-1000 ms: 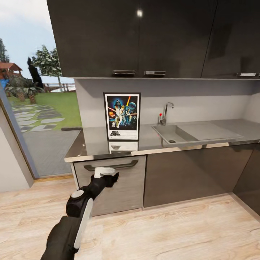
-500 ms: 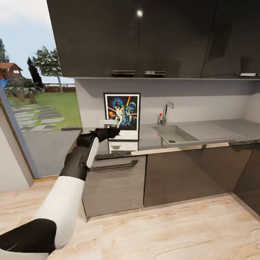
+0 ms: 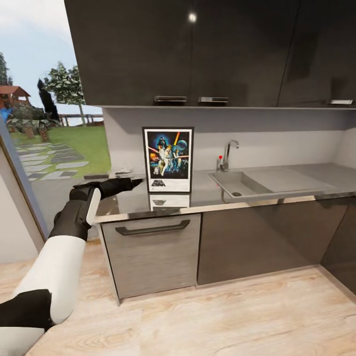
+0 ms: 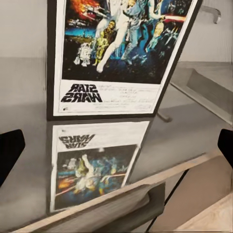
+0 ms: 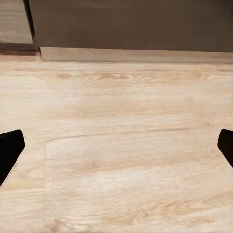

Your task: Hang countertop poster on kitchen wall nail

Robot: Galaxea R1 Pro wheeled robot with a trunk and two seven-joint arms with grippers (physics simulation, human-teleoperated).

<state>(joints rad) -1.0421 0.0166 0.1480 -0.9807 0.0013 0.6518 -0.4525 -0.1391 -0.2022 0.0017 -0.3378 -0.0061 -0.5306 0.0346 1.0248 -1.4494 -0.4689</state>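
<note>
The poster (image 3: pixel 168 159) stands upright on the kitchen countertop (image 3: pixel 212 192), clear of the back wall, with its black frame, white border and STAR WARS logo at the bottom. Its mirror image shows on the glossy grey worktop. My left gripper (image 3: pixel 132 182) hovers just above the countertop's left end, a little left of the poster's lower corner and apart from it. In the left wrist view the poster (image 4: pixel 116 53) is straight ahead, and the gripper (image 4: pixel 116 150) is open with its dark fingertips (image 4: pixel 9 155) far apart. My right gripper (image 5: pixel 116 148) is open over the wooden floor.
The inset sink (image 3: pixel 269 181) and chrome tap (image 3: pixel 227 154) lie right of the poster. Dark upper cabinets (image 3: pixel 198 49) hang above, and a drawer handle (image 3: pixel 152 228) sits below the counter edge. A large window (image 3: pixel 49 148) stands at the left.
My left arm has risen from in front of the drawer to countertop height. It then shifted left, from overlapping the poster's lower left corner to beside it.
</note>
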